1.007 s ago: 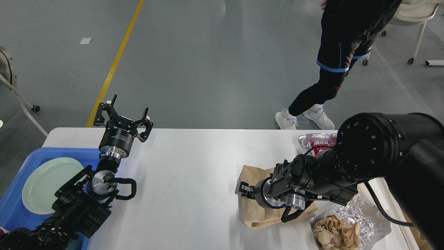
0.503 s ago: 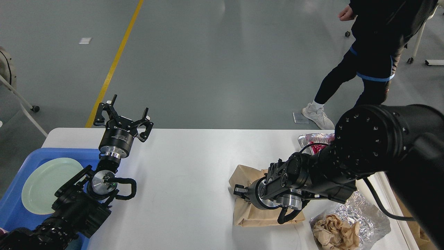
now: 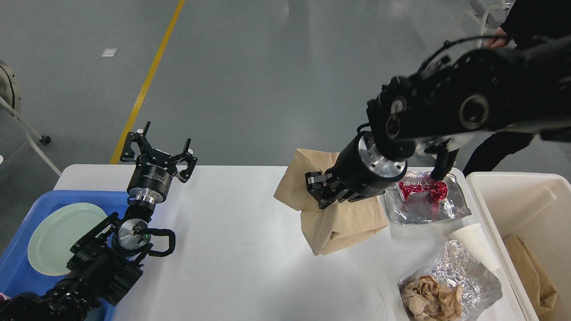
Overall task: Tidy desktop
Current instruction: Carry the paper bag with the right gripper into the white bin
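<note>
Grey workshop floor with a yellow line [image 3: 147,84] runs beyond the desktop [image 3: 232,249], a broad white tabletop filling the lower middle of the head view. At its left end sits a blue plastic tray [image 3: 18,267] holding a pale green plate [image 3: 60,236]. Above the tabletop's far left part, the left gripper [image 3: 158,149] hovers with its fingers spread apart, holding nothing. Right of centre, the right gripper [image 3: 319,191] is clamped on a brown paper bag [image 3: 339,223], which hangs from it with its lower end near or on the tabletop. Just beside the bag lies a foil tray with red wrapping [image 3: 421,198]. Nearer the front right are a white paper cup [image 3: 473,240] and crumpled foil with brown paper [image 3: 446,285]. A cream-white plastic bin [image 3: 522,209] stands at the right edge, another brown bag inside.
</note>
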`<state>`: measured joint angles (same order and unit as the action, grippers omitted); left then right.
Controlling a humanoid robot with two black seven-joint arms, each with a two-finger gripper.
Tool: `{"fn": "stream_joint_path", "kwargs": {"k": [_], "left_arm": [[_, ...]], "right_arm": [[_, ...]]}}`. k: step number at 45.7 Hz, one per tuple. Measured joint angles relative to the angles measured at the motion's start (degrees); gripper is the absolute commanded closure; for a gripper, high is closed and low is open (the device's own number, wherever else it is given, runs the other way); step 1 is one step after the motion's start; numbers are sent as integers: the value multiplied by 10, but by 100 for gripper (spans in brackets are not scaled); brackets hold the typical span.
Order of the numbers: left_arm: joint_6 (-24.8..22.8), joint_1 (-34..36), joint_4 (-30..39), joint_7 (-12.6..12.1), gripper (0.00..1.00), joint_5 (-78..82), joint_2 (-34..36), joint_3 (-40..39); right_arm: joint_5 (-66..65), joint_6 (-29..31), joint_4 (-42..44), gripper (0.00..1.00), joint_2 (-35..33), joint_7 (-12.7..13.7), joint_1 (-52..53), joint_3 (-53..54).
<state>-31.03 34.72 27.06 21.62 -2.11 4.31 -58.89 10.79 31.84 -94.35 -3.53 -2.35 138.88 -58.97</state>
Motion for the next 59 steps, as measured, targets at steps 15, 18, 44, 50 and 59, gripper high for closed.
{"fn": "stream_joint_path", "kwargs": {"k": [15,18,44,50,59], "left_arm": [[0,0,0,0,1,0,0,0],[0,0,0,0,1,0,0,0],[0,0,0,0,1,0,0,0],[0,0,0,0,1,0,0,0],[0,0,0,0,1,0,0,0]], "right_arm": [[-94,44,32,100,-80,8,20,-147],[-119,-11,72,100,-100,8,-49,-204],[-86,-229,853,39,-218,11,-889,-110],[-66,-236,917,0,-193,12,-966,-94],[-66,-241,928,0,-184,14,-996,-93]]}}
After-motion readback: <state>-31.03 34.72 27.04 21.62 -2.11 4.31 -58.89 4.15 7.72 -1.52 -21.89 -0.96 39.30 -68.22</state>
